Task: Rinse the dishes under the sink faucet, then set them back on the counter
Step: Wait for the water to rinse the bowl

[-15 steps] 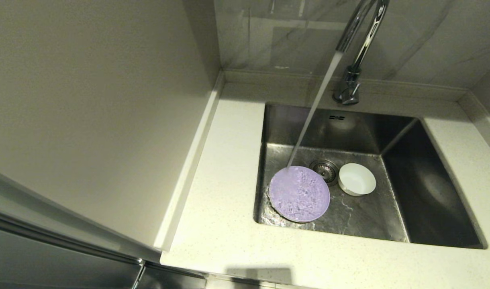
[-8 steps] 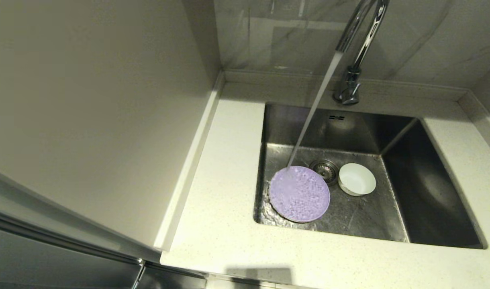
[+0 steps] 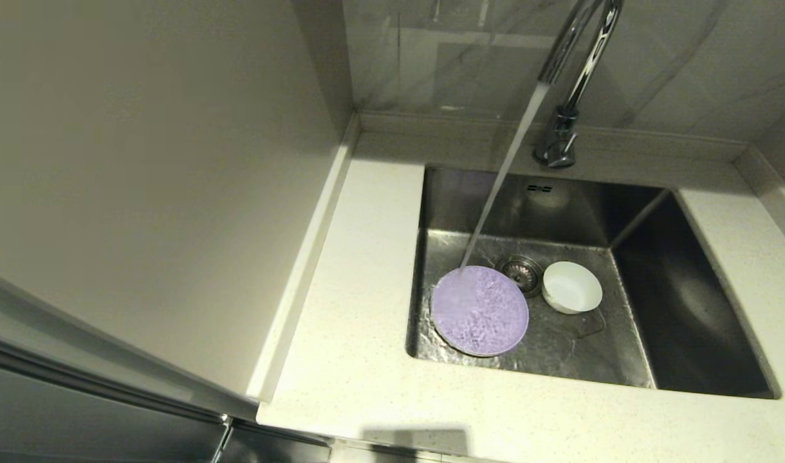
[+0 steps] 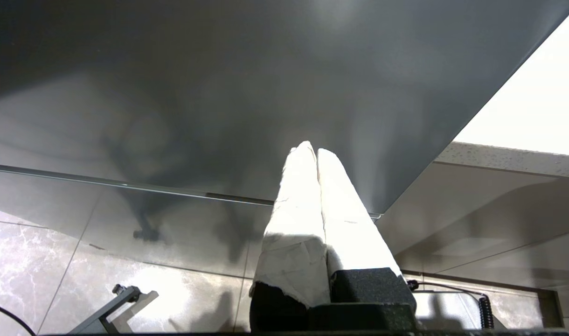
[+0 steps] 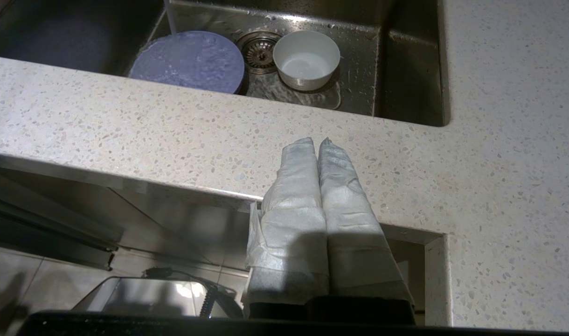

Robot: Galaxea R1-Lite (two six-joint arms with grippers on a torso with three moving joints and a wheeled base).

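Tap running: sink faucet (image 3: 569, 71) is standing at 12 o'clock behind the sink (image 3: 688, 308), and its water stream (image 3: 505, 167) is falling on a slant and hitting the far rim of the lavender plate (image 3: 480, 310).

Lavender plate is lying flat on the basin floor at roughly 8 o'clock from the drain strainer (image 3: 520, 272), its surface rippling with water. White bowl (image 3: 572, 287) is sitting upright at about 3 o'clock from the strainer, just beside it and apart from the plate. Only these two dishes are showing; can't tell where the cream plate is.

Counter (image 3: 367, 360) is wrapping the sink on the left, near and right sides.

Neither arm is showing in the head view. Right gripper (image 5: 318, 141) is hanging above the counter's front edge, at 6 o'clock of the sink, white-wrapped fingers (image 5: 296, 186) pressed together, holding nothing. Left gripper (image 4: 311, 148) is sitting parked low in front of a dark cabinet panel (image 4: 219, 93), fingers likewise pressed together, empty.
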